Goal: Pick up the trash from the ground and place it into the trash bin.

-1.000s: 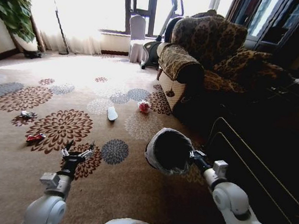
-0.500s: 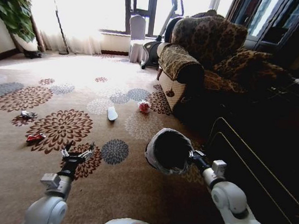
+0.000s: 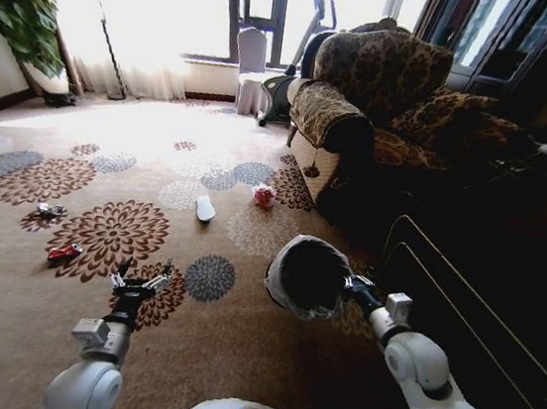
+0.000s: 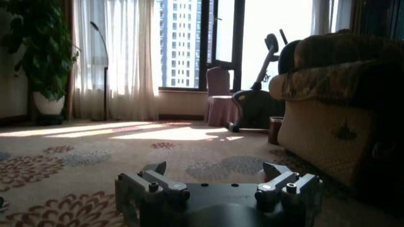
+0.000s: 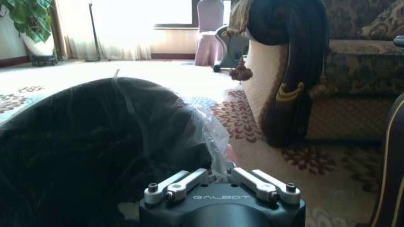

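Head view shows the right gripper (image 3: 351,286) clamped on the rim of the trash bin (image 3: 307,274), which hangs in the air above the carpet (image 3: 237,340), tilted so its mouth faces the robot. In the right wrist view the fingers pinch the crinkled liner (image 5: 208,137) together with the rim. The left gripper (image 3: 139,279) hovers low over the carpet with its fingers spread apart and nothing between them.

The trash lies well apart from both arms: a red wrapper ball (image 3: 265,195) near the armchair (image 3: 365,106), a white scrap (image 3: 205,207) just beside it, and a red packet (image 3: 65,253) and a small dark scrap (image 3: 51,208) on the left.

I think the grip is risky. If the fingers hold mostly plastic, the bin may slip or swing. Because it is so tilted, dropped pieces could roll out again.
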You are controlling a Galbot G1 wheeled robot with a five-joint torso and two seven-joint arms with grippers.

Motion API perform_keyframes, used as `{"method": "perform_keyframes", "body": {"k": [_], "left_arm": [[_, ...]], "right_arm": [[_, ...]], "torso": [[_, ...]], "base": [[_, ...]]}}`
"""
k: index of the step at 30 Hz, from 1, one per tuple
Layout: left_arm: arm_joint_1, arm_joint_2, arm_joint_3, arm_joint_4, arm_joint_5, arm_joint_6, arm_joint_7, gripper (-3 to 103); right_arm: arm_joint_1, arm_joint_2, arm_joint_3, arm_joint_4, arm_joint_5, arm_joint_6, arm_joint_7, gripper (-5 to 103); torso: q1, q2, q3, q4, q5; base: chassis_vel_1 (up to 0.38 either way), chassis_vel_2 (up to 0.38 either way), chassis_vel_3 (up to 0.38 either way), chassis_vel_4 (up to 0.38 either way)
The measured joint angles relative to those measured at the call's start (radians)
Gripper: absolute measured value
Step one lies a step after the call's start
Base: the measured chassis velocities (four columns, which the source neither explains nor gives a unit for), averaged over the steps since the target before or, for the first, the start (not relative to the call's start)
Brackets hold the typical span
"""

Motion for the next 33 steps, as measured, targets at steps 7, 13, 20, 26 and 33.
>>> {"method": "perform_keyframes", "body": {"k": [7,13,20,26,33], "left_arm": [[-0.001,-0.009,0.005,-0.011,0.008,0.007,0.000,100],[0.001,-0.019,0.007,-0.014,0.012,0.023,0.000,100],[0.005,-0.025,0.006,-0.015,0.016,0.031,0.000,100],[0.012,-0.041,0.010,-0.013,0.041,0.028,0.001,100],[0.012,-0.044,0.022,0.004,0.065,0.018,-0.003,100]], "right_arm": [[0.001,-0.001,0.003,-0.006,0.000,0.006,0.000,1],[0.009,0.000,0.001,-0.015,0.000,0.007,0.000,1],[0.013,0.003,-0.002,-0.025,-0.003,0.013,0.000,1],[0.012,-0.003,-0.005,-0.030,-0.004,0.016,0.000,1],[0.015,-0.019,-0.008,-0.030,0.005,0.016,0.000,1]], "torso": [[0.000,0.000,0.000,0.0000,0.0001],[0.000,0.000,0.000,-0.0001,-0.0001],[0.000,0.000,0.000,0.0001,0.0000],[0.000,0.000,0.000,-0.0001,0.0001],[0.000,0.000,0.000,-0.0002,-0.0001]], "base": [[-0.121,0.130,0.118,-0.128],[-0.143,0.158,0.132,-0.162],[-0.125,0.165,0.180,-0.121],[-0.122,0.201,0.204,-0.097],[-0.099,0.206,0.207,-0.100]]}}
